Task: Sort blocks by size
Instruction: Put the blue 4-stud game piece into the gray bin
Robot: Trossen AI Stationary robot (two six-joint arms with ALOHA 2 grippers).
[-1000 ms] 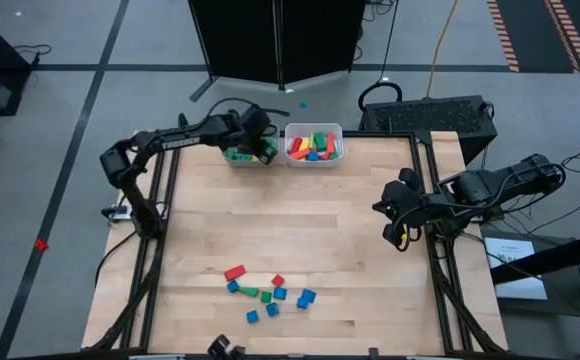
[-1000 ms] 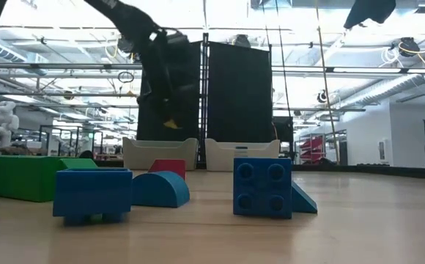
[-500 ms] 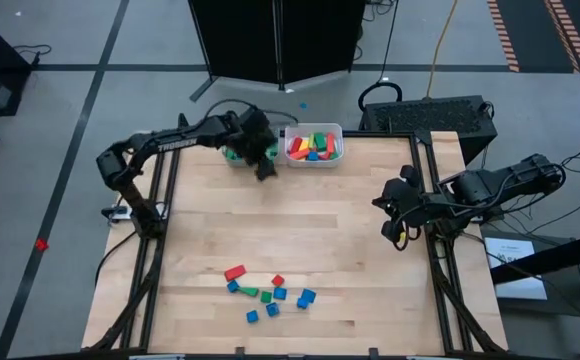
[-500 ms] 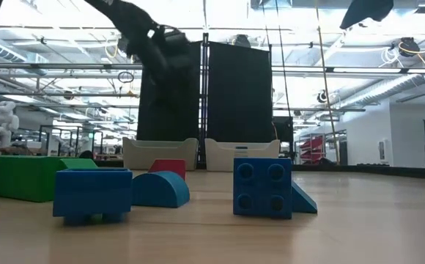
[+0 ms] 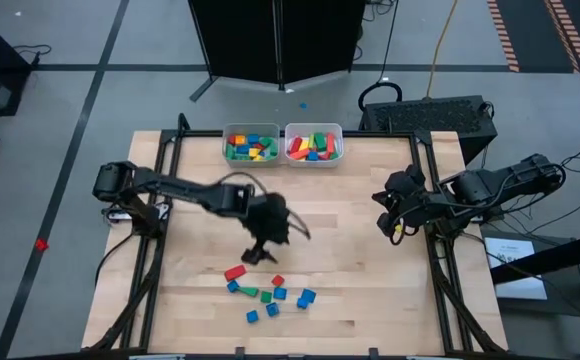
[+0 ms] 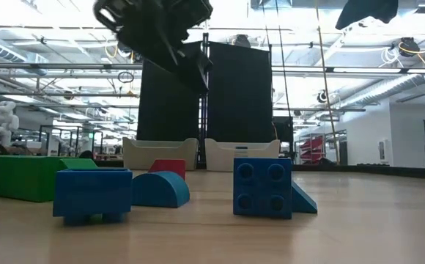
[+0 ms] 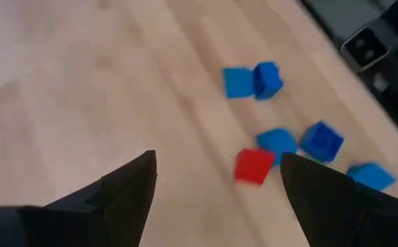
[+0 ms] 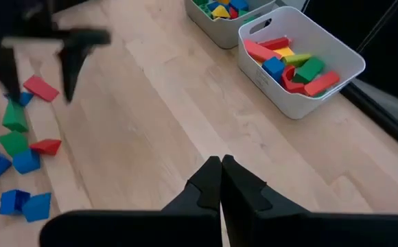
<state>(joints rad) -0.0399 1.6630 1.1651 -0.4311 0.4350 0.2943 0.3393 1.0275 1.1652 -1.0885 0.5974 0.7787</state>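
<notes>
Loose blocks (image 5: 270,293) in red, blue and green lie on the wooden table near its near edge; a red one (image 5: 234,272) is the farthest left. My left gripper (image 5: 260,250) hangs open just above and beyond them, slanting down; its wrist view shows a red block (image 7: 254,167) and blue ones (image 7: 320,140) ahead of the empty fingers. My right gripper (image 5: 395,218) waits shut at the table's right edge, holding nothing (image 8: 221,171). The low view shows blue blocks (image 6: 262,188) up close and the left gripper (image 6: 194,66) high above.
Two pale bins stand side by side at the far edge: the left bin (image 5: 251,147) and the right bin (image 5: 314,145), both filled with coloured blocks. Bare wood lies between bins and loose blocks. A dark cabinet (image 5: 275,40) stands behind the table.
My left gripper has swung from over the left bin at the far edge across the table toward the near edge, turning as it went, and now hangs above the loose blocks. The blocks on the table have not moved.
</notes>
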